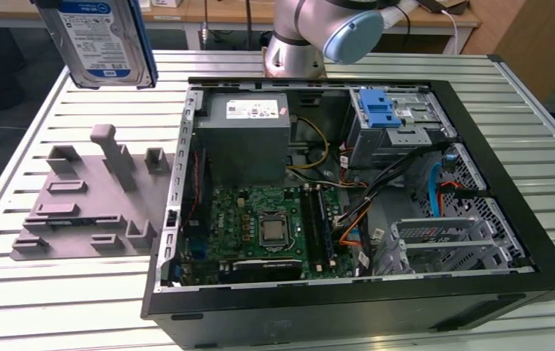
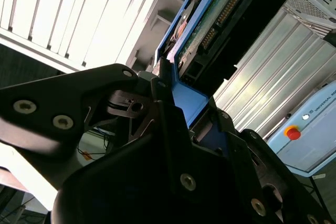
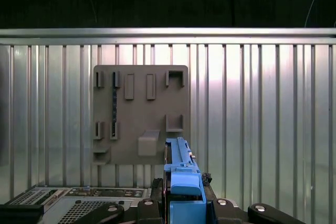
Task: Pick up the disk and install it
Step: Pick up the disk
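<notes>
The disk [image 1: 102, 44], a silver hard drive with a white-and-blue label and a blue carrier frame, hangs upright in the air above the table's far corner at the exterior view's left. In both wrist views my gripper [image 3: 184, 195] [image 2: 178, 90] is shut on the disk's blue frame [image 3: 181, 169] [image 2: 202, 30], with the black fingers pressed against its two sides. The disk is well above the grey fixture plate [image 1: 92, 197] [image 3: 139, 114] and off to the side of the open computer case [image 1: 511, 219].
Inside the case are a grey drive cage with a blue latch [image 1: 390, 110], a grey power supply box [image 1: 248, 139], the motherboard [image 1: 267, 227] and loose cables. The arm's base [image 1: 297, 44] stands behind the case. The slatted metal table [image 1: 63, 292] carries everything.
</notes>
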`<action>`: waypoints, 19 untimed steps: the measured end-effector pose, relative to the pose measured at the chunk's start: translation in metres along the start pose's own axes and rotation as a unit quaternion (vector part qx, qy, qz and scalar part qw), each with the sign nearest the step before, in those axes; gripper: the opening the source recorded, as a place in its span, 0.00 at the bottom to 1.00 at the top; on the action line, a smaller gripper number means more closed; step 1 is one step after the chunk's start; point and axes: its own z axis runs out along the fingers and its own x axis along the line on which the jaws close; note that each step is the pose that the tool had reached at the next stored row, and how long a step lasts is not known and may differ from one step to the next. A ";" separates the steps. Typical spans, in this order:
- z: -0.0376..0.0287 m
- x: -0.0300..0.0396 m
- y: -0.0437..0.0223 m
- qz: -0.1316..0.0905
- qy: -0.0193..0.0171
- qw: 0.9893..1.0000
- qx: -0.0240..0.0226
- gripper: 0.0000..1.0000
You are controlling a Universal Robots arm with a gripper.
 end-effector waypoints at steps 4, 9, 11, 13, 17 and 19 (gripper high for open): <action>0.0000 0.0000 -0.0015 0.000 0.000 1.000 0.000 0.36; 0.0000 -0.0001 -0.0034 0.000 0.000 1.000 0.000 0.36; 0.0001 -0.0001 -0.0042 0.000 0.000 1.000 0.000 0.36; 0.0001 -0.0001 -0.0051 0.000 0.000 1.000 0.000 0.36; 0.0002 -0.0001 -0.0070 0.000 0.000 1.000 0.000 0.36; 0.0002 -0.0001 -0.0084 0.000 0.000 1.000 0.000 0.36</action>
